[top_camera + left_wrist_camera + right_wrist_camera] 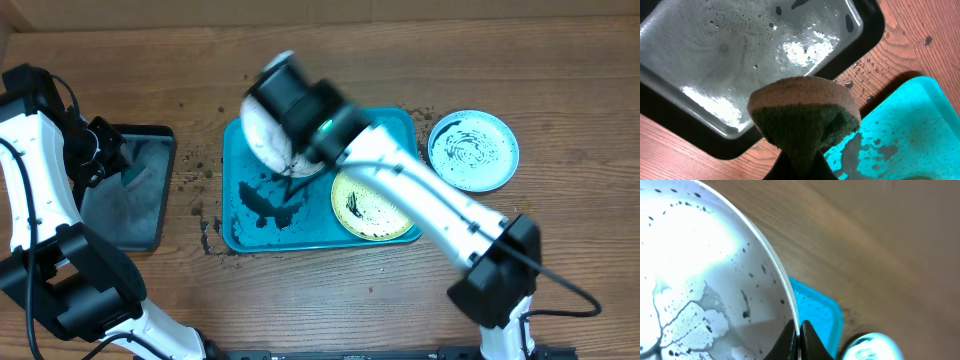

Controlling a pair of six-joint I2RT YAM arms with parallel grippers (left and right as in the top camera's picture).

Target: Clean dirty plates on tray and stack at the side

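Progress is being judged as early: none of the three plates is being shown clean, and no stack is being formed at the side yet.

The round white plastic plate (690,255) is being held by its rim, pinched between the closed fingers of the right gripper (799,330), and is being kept tilted above the left half of the large teal-blue rectangular plastic tray (232,235). Dark specks and grey smears are being shown on its face in the right wrist view, so it is being counted as unwashed.

The round yellow-green plastic plate (375,205) is lying on the right part of the teal tray, with dark marks on it. The round light blue plastic plate (473,150) is lying on the wooden table (560,80) just to the right of the tray, and dark smears are being seen on it too.

A brown-and-green scouring sponge (805,115) is being clamped in the left gripper (796,162) and is being held over the edge of the smaller black rectangular tray (700,145), which is holding cloudy water. The sponge is apart from every plate.

Scrubbing of all three plates, and the stacking, are being judged as left to do. Dark puddles are also being seen on the teal tray's floor.
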